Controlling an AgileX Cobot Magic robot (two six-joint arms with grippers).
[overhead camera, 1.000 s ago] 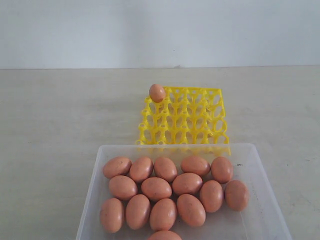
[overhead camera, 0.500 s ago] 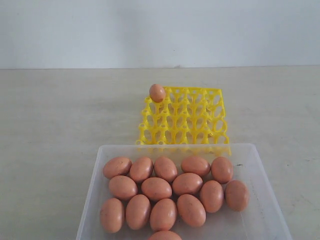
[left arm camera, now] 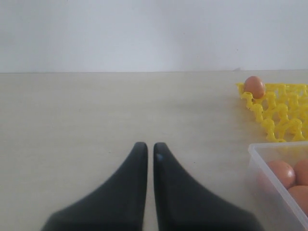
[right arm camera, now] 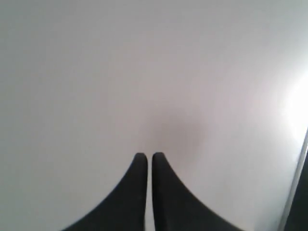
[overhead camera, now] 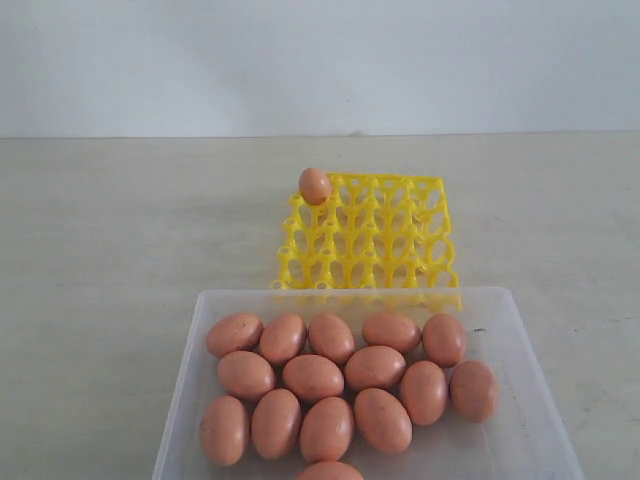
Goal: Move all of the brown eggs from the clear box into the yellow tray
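The pale table (overhead camera: 100,250) is showing whole only in the exterior view, which is catching neither claw. The clear box (overhead camera: 515,350) is sitting at the near edge of that view, and only there can its load be counted: fifteen brown eggs (overhead camera: 313,377) are lying packed together on its floor, the lowest one cut off by the frame. The left wrist view is catching just one corner of the box, close beside the left claw (left arm camera: 149,147), with three eggs showing inside it. The yellow tray (overhead camera: 380,240) is standing just behind the box, further ahead of the left claw on the same side and well apart from its tips. One brown egg (overhead camera: 314,185) is resting in the tray's far corner cup, on the side toward the left claw. That claw is pointing across bare table with its two black fingers drawn together, gripping nothing. The right claw (right arm camera: 149,156) is likewise pressed together and empty, facing only a blank pale surface
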